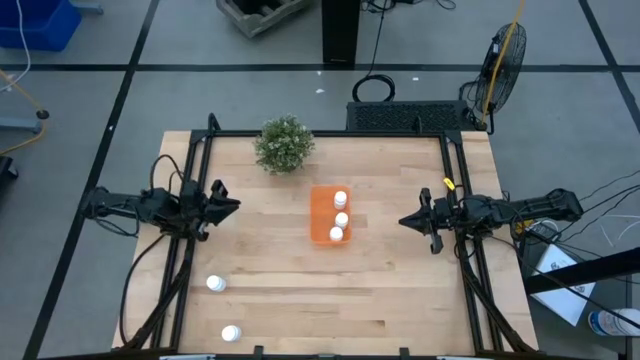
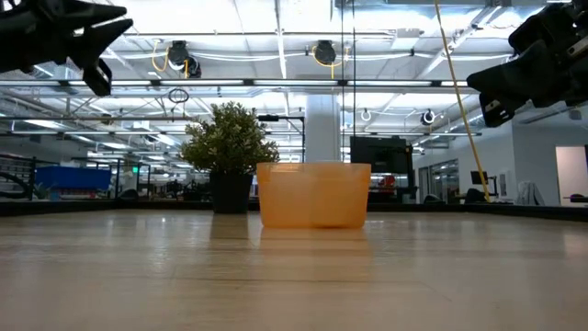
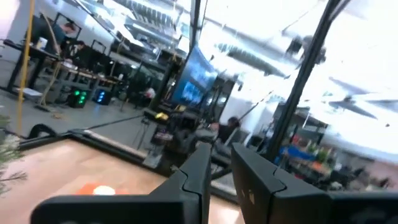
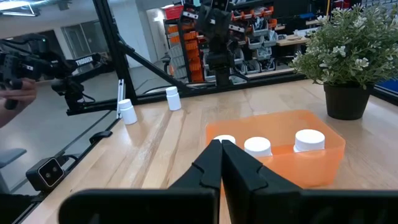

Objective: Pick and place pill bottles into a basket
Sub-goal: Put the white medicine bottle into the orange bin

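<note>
Sitting in the middle of the table (image 1: 400, 300), the orange basket (image 1: 322, 215) is filled with three pill bottles (image 1: 341, 219); two more bottles (image 1: 215, 284) are left on the table near the left front corner; the left end effector (image 1: 232, 206) and the right end effector (image 1: 404, 222) are held above the table with the left fingers slightly open and the right fingers pressed together, gripping nothing; a plant (image 1: 284, 144) is seen behind the basket.

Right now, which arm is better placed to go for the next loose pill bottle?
Probably the left. Two pill bottles stand on the table's left near side, closer to the left gripper. The right gripper waits beyond the basket, which holds three.
</note>
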Available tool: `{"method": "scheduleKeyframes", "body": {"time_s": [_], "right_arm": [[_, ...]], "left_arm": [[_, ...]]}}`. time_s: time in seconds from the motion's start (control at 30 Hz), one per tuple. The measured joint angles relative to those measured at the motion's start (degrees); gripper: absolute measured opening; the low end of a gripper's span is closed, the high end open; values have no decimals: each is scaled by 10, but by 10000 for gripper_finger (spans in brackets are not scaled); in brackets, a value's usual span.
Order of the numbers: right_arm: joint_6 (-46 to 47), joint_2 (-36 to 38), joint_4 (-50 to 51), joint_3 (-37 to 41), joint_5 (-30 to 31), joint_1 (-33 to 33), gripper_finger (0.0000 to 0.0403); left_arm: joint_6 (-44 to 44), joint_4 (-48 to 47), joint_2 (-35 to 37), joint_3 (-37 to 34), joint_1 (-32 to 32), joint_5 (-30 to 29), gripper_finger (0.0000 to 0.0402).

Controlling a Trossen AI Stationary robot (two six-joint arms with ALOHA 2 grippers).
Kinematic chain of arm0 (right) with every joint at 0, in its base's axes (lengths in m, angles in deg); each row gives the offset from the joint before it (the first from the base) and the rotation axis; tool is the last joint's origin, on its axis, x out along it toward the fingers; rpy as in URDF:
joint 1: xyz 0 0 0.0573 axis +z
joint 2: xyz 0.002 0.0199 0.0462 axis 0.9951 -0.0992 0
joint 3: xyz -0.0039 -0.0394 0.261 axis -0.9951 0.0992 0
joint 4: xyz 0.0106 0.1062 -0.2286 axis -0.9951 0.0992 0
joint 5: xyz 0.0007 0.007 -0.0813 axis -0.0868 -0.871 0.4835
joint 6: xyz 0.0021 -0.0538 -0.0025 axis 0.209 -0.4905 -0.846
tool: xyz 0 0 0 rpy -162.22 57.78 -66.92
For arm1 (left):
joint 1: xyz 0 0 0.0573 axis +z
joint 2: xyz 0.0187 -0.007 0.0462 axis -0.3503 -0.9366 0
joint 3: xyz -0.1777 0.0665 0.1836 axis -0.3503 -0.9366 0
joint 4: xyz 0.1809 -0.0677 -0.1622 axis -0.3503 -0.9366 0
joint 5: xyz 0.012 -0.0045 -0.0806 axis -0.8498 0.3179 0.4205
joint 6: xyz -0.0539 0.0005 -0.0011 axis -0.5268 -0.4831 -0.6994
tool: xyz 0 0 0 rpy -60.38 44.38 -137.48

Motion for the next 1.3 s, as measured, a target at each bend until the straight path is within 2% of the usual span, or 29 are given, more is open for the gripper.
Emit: {"method": "scheduleKeyframes", "body": {"time_s": [0.1,0.2,0.43,0.57,0.7,0.87,1.0,1.13,1.3], "right_arm": [[0,0,0,0,0,0,0],[0,0,0,0,0,0,0],[0,0,0,0,0,0,0],[0,0,0,0,0,0,0],[0,0,0,0,0,0,0],[0,0,0,0,0,0,0],[0,0,0,0,0,0,0],[0,0,0,0,0,0,0],[0,0,0,0,0,0,0]], "left_arm": [[-3,37,-30,7,-14,1,70],[-2,54,-77,34,-29,-14,88],[13,24,-264,154,-66,-45,181],[-2,-112,-366,270,-81,-41,231],[-50,-305,-460,406,-98,-52,254],[-177,-605,-566,553,-102,-51,257],[-313,-810,-627,618,-110,12,257],[-416,-880,-662,633,-136,61,257],[-506,-884,-690,633,-192,92,257]]}}
